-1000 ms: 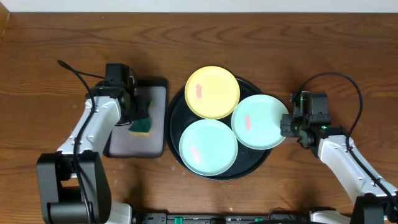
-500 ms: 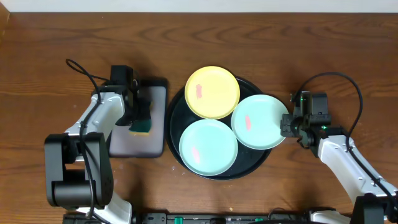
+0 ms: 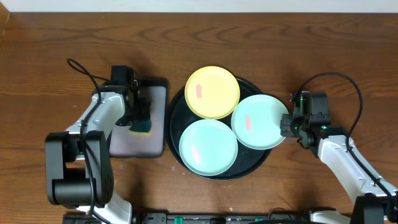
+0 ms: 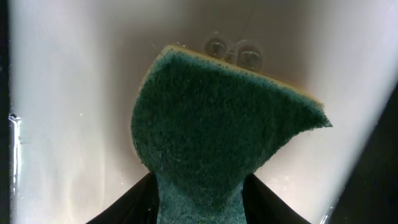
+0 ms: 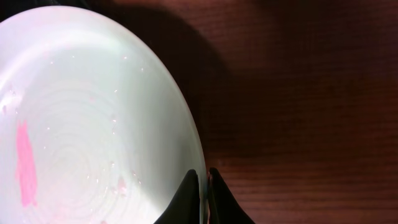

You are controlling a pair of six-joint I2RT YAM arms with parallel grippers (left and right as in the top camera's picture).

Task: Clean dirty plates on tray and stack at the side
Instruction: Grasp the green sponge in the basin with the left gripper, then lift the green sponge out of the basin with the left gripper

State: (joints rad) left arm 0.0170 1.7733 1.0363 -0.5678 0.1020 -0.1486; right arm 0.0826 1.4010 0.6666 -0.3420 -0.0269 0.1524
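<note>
The large round black tray (image 3: 176,107) holds three plates: a pale yellow one (image 3: 212,92) at the back, a mint-green one (image 3: 208,147) at the front, and a mint-green one (image 3: 259,121) on the right, each with a pink smear. My right gripper (image 3: 286,124) is shut on the right rim of the right mint plate (image 5: 81,130), its jaws pinching the edge (image 5: 204,180). My left gripper (image 3: 140,118) is part open around a green sponge (image 4: 217,118) over the grey rectangular tray (image 3: 155,140); the sponge (image 3: 141,127) also shows from overhead.
The grey rectangular tray with a black rim lies left of the black tray. Cables run from both arms. Bare wooden table (image 3: 336,56) surrounds the trays, with dark wood (image 5: 298,93) right of the held plate.
The left arm shifted slightly over the grey tray a second ago; since then it has come down a little, and its jaws are closing on the sponge. The right arm and plates stay still.
</note>
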